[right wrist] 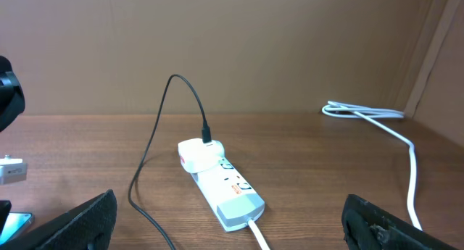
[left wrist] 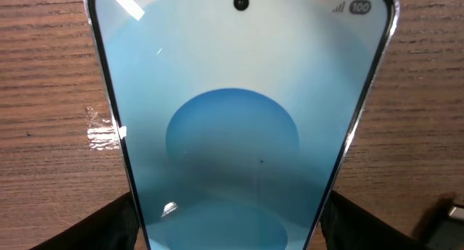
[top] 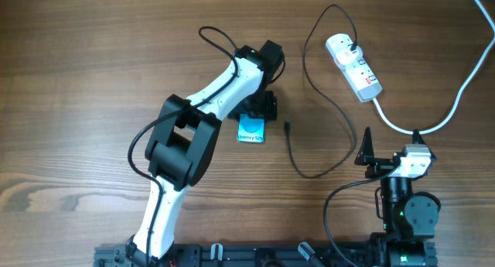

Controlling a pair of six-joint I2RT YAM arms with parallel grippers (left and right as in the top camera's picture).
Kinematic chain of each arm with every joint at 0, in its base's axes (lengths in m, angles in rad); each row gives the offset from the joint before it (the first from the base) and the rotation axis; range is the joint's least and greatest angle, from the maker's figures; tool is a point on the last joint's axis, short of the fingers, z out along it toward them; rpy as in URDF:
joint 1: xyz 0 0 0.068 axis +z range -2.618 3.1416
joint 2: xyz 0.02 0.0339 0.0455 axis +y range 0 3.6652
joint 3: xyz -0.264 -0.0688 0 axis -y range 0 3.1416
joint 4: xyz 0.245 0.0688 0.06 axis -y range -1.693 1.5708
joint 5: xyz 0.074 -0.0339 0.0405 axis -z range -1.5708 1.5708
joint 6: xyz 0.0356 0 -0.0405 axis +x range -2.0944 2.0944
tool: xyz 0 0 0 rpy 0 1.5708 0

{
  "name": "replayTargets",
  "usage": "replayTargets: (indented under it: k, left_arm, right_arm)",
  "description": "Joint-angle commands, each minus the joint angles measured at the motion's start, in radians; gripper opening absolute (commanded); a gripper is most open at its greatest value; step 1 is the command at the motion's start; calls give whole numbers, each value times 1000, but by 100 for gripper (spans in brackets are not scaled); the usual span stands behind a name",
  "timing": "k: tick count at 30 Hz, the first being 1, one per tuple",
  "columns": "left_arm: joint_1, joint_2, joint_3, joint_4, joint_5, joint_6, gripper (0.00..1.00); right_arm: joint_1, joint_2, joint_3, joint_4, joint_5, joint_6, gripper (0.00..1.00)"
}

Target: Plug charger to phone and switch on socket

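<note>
The phone (top: 250, 131), cyan with a white strip, lies flat at mid table. My left gripper (top: 260, 106) is over its far end. In the left wrist view the phone (left wrist: 232, 119) fills the frame, and the gripper (left wrist: 232, 232) has a black finger pressed against each long edge. The charger, a thin black cable (top: 309, 73), runs from a white adapter in the socket (top: 354, 66) to its plug tip (top: 287, 128), loose on the wood right of the phone. My right gripper (top: 366, 152) is open and empty, facing the socket (right wrist: 221, 183); its fingers (right wrist: 232, 232) are spread wide.
The socket's thick white lead (top: 456, 97) curves off to the back right and also shows in the right wrist view (right wrist: 377, 116). A dark object (left wrist: 449, 219) sits at the lower right edge of the left wrist view; I cannot tell what it is.
</note>
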Motion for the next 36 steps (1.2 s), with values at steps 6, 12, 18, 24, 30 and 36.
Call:
replayTargets:
  k: [6, 12, 18, 24, 30, 36]
  left_arm:
    - [-9, 58, -47, 13, -6, -15, 100]
    - [-12, 59, -48, 10, -7, -16, 95]
    - [-12, 59, -48, 10, -10, -16, 76]
    - [-12, 59, -48, 4, -13, -16, 74]
    - [-12, 58, -45, -24, -13, -16, 66]
    - [-11, 57, -8, -70, -13, -16, 66]
  right_arm:
    - [5, -5, -1, 3, 10, 12, 100]
    - [5, -5, -1, 3, 10, 12, 100]
    - [5, -5, -1, 3, 10, 12, 100]
    - [5, -5, -1, 3, 10, 12, 100]
    - [5, -5, -1, 3, 10, 12, 100]
    - [5, -5, -1, 3, 10, 12, 100]
